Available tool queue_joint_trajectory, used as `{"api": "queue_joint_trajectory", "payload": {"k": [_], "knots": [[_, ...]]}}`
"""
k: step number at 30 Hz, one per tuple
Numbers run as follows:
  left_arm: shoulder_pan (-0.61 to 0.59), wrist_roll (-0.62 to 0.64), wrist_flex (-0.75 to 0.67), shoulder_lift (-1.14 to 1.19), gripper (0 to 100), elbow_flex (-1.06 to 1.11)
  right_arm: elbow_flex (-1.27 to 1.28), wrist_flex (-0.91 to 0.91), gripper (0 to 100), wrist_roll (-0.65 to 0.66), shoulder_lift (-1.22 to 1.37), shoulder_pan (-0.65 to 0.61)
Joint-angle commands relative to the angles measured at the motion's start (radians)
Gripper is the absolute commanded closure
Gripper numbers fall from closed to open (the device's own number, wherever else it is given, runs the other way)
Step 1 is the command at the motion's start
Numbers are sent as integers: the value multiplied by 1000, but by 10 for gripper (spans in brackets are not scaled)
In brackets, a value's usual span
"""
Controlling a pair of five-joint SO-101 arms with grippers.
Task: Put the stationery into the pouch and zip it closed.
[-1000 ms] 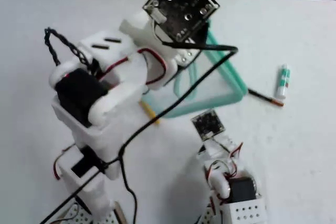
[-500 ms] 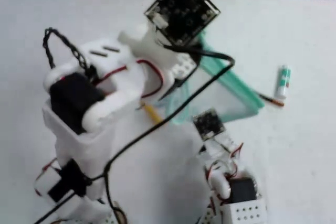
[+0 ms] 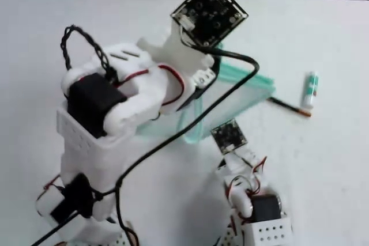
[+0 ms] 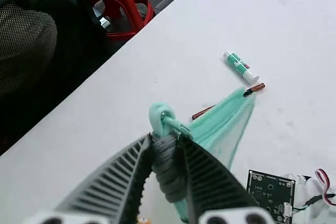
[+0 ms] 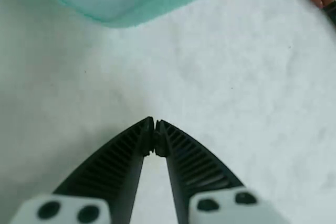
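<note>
In the middle of the table [image 3: 69,15], the left gripper [image 4: 167,140] is clamped tight on the zip end of the pouch [image 3: 245,96], with the teal pull ring [image 4: 160,115] sticking up just past its fingertips. Over the last second that arm has swung the pouch round and tipped it up off the surface, so its far corner, which had been lying out by the pencil [image 3: 291,108], has come back from it. To me that looks like tugging at the zip, yet the pencil and the glue stick [image 3: 311,89] both lie outside, so the filling isn't finished. The pouch's long edge runs from the left gripper out toward those two items, and its low corner points at the right arm. The right gripper [image 5: 154,129] is pinched shut on nothing, just short of that corner.
</note>
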Motion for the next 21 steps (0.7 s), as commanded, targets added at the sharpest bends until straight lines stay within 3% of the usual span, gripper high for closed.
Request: {"api": "queue_joint_trajectory", "payload": {"k": [1,16,21], "knots": [[-19,8,-44,-38,940,-6,6,-1,981,-3,-7,15],[-18,17,11,-33,940,14,6,-1,981,-3,-7,15],[-19,17,-11,-33,940,143,6,-1,981,-3,-7,15]]}}
